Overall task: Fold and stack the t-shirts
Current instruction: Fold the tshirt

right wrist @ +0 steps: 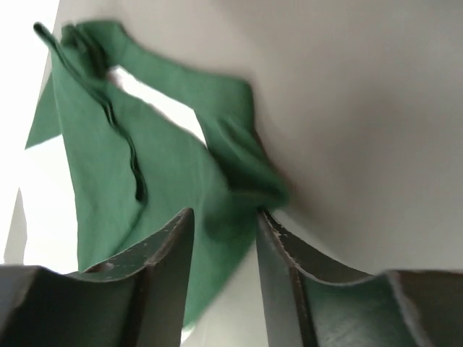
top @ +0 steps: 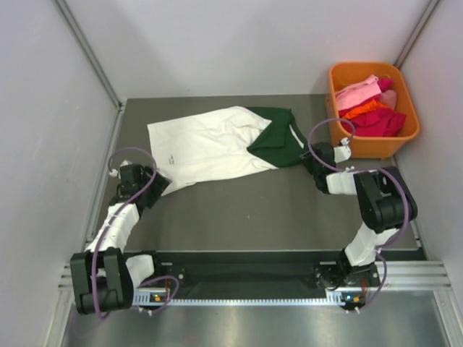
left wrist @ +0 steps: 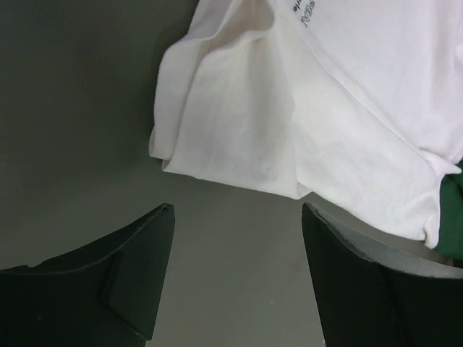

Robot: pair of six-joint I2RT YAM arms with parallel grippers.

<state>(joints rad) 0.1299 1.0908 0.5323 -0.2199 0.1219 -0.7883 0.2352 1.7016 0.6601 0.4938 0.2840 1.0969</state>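
An orange plastic basket (top: 376, 146) is sitting at the far right corner of the dark grey bench (top: 253, 210), heaped with pink, orange and red clothes (top: 369, 108). It is standing just beside the right arm. Nothing is lying between either arm and the shirt.

The cream-white t-shirt (top: 202, 144) is lying spread and softly creased at mid-bench. Its right end is dark green and is lying rumpled just left of the basket.

The left gripper (left wrist: 239, 213) is hovering with its jaws wide apart over bare bench, just short of the white hem. The right gripper (right wrist: 224, 217) is showing a narrow gap with blurred green cloth in it. I cannot tell whether it is clamping.
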